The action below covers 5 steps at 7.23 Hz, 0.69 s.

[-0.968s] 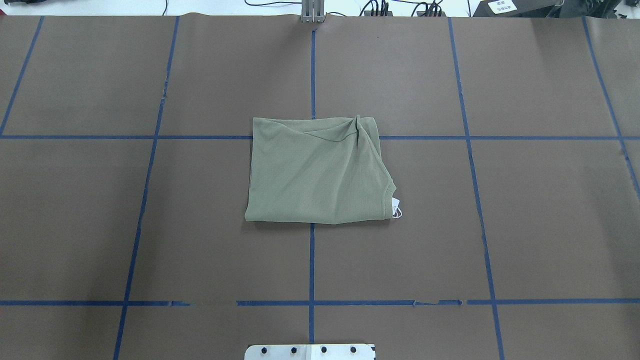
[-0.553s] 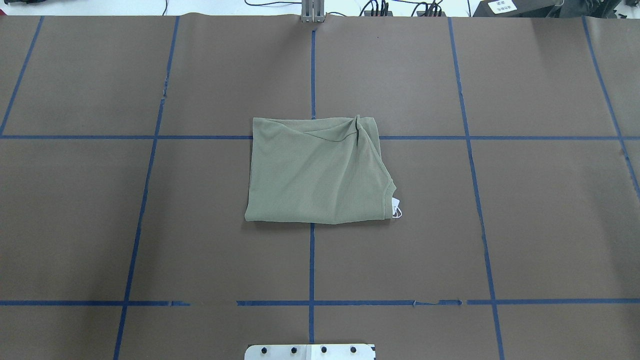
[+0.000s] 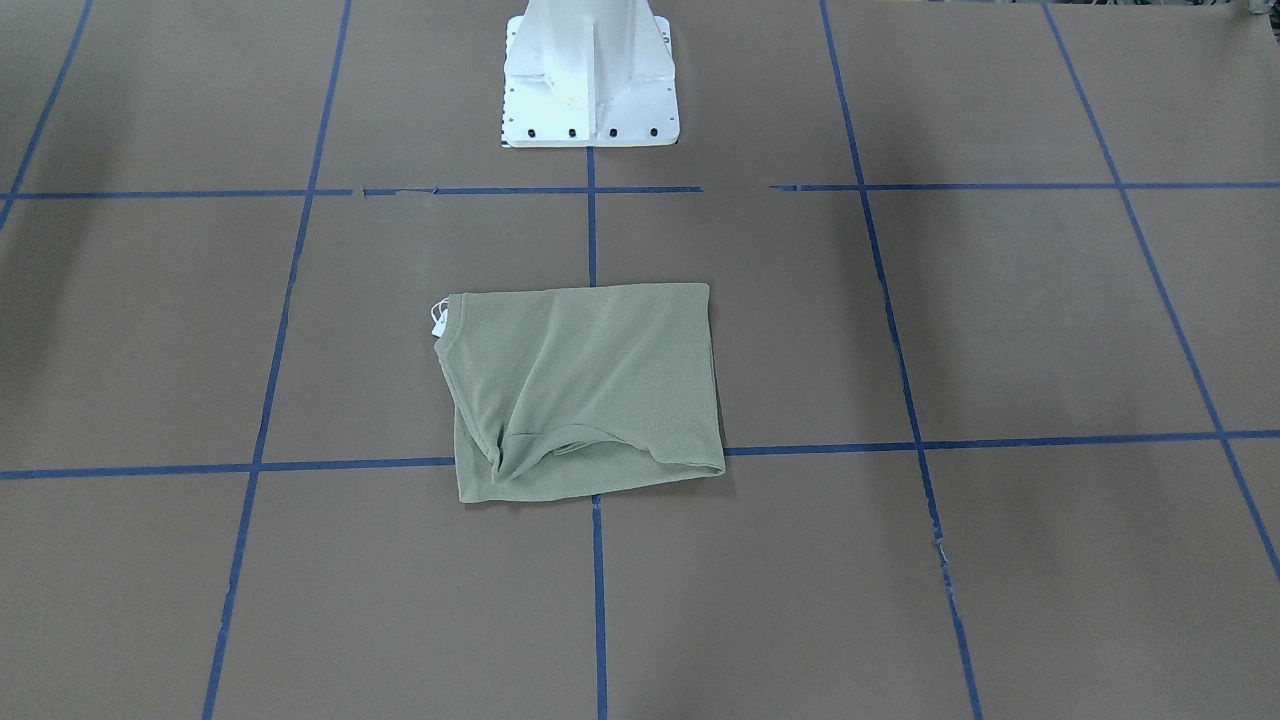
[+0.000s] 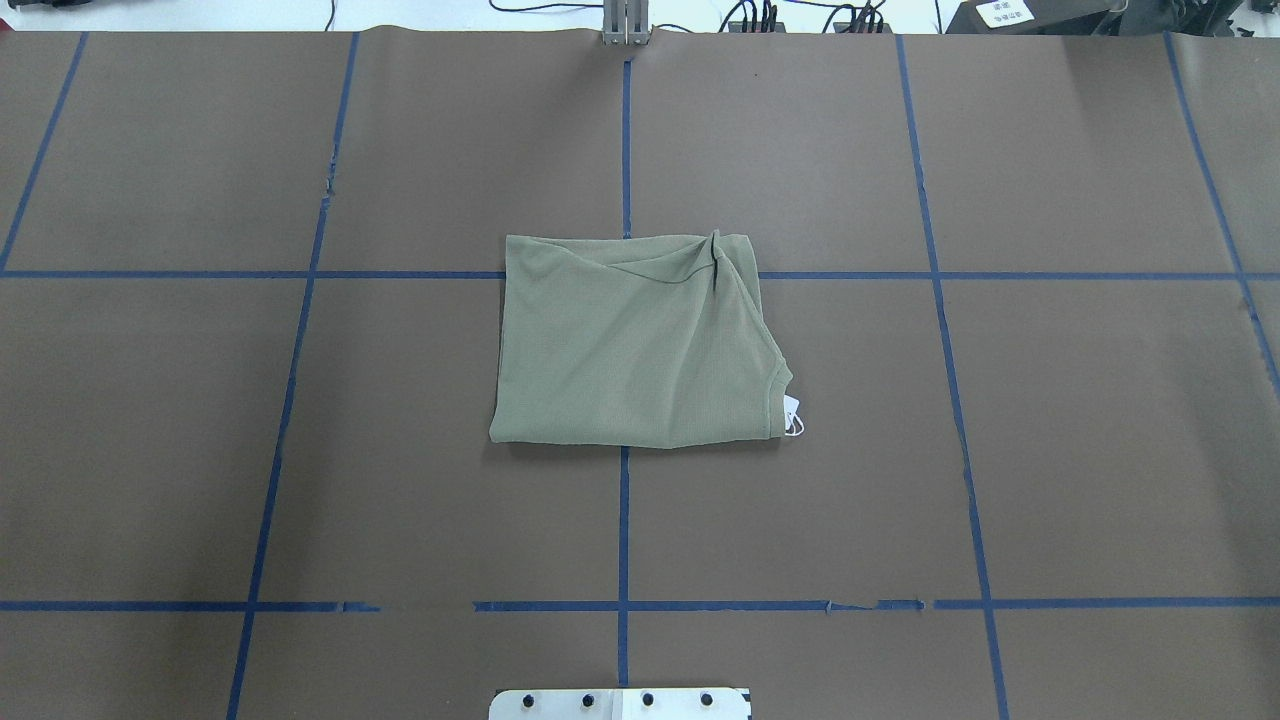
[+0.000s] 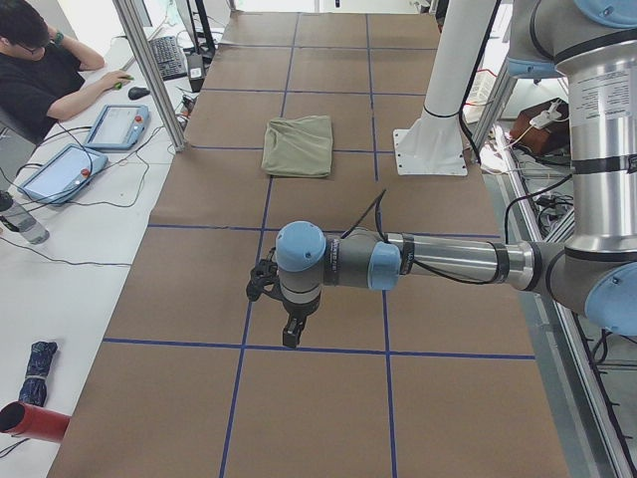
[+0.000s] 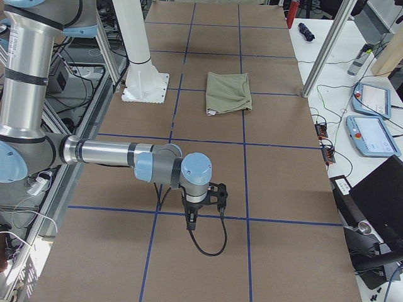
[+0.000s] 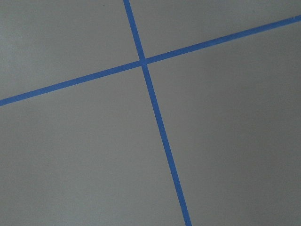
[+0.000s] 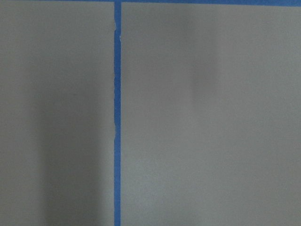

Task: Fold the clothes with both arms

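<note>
The sage-green shirt (image 4: 630, 340) lies folded into a rough rectangle at the table's middle, with a pucker at its far right corner. It also shows in the front-facing view (image 3: 585, 390), the left view (image 5: 299, 145) and the right view (image 6: 228, 92). Its white hang tag (image 4: 793, 417) sticks out at the near right corner. My left gripper (image 5: 289, 337) hangs over bare table far to the shirt's left; my right gripper (image 6: 190, 223) hangs far to its right. Both show only in the side views, so I cannot tell whether they are open or shut.
The brown table cover (image 4: 300, 450) carries a grid of blue tape lines (image 4: 623, 520). The white pedestal base (image 3: 590, 80) stands on the near side of the shirt. An operator (image 5: 45, 85) sits at a side desk with tablets (image 5: 116, 126). Aluminium posts (image 6: 327, 47) stand at the table's edge.
</note>
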Each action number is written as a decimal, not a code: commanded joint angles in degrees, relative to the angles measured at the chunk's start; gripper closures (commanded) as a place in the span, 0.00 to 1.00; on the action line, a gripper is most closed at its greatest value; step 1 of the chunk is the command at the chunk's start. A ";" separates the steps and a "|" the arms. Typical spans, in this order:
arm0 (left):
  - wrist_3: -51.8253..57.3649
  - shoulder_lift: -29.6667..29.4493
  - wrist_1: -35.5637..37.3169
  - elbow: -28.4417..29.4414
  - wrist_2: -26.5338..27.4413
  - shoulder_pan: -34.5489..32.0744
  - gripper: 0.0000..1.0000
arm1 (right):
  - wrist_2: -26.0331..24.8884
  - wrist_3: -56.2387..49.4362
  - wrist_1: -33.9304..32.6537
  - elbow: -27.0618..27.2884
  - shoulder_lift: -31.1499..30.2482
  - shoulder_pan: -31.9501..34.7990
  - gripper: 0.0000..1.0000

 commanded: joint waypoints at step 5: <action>-0.17 0.52 0.09 0.18 0.08 -0.03 0.00 | 0.00 -0.09 0.70 0.27 0.10 0.00 0.00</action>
